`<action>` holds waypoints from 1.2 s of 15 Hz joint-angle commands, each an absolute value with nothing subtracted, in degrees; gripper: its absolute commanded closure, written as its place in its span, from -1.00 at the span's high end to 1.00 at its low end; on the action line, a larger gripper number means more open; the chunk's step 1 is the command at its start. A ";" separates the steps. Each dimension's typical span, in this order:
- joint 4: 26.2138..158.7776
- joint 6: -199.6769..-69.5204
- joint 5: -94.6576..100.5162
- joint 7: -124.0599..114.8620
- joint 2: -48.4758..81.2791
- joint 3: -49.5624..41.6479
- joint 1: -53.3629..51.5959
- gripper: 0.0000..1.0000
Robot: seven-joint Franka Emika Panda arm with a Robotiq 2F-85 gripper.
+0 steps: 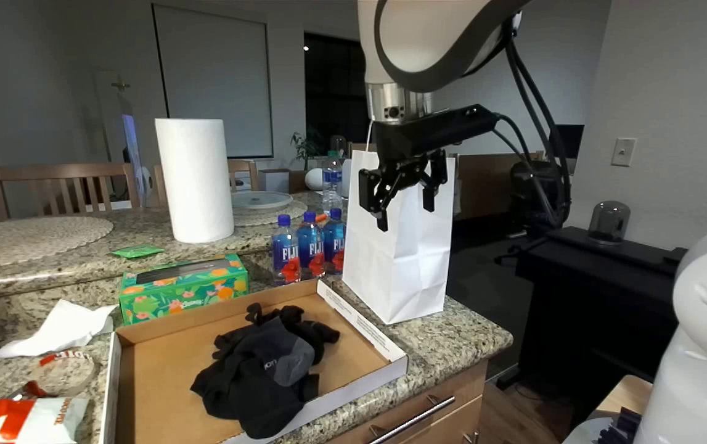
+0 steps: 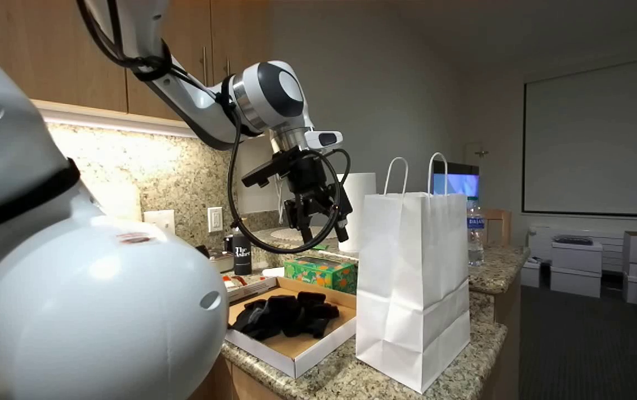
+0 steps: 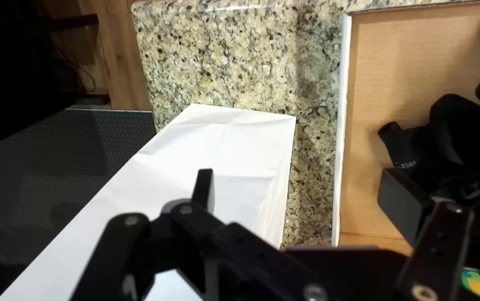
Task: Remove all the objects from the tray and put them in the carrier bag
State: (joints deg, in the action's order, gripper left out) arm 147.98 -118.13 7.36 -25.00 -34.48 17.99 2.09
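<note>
Several black cloth objects (image 1: 261,370) lie heaped in the brown cardboard tray (image 1: 156,394), and both exterior views show them. A grey patch with lettering is visible on the heap. Beside the tray's short rim, the white paper carrier bag (image 2: 407,278) stands upright with its handles raised; its inside is hidden. My gripper (image 1: 405,213) is held high above the counter, open, with nothing between its fingers. In the wrist view, one finger pad (image 3: 403,205) appears over the tray side and the other finger overlaps the bag (image 3: 223,142).
Several water bottles (image 1: 311,246) stand behind the tray near the bag. A green tissue box (image 1: 187,287) sits against the tray's back rim. A paper-towel roll (image 1: 196,179) and a green packet (image 1: 137,251) are on the raised ledge. The counter edge (image 1: 495,345) runs close past the bag.
</note>
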 commanded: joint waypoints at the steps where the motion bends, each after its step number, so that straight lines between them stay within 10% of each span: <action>1: 147.86 -117.90 8.19 -25.66 -34.22 16.76 0.74 1.00; 18: 136.14 -126.10 7.44 -26.62 -11.12 22.79 -10.66 1.00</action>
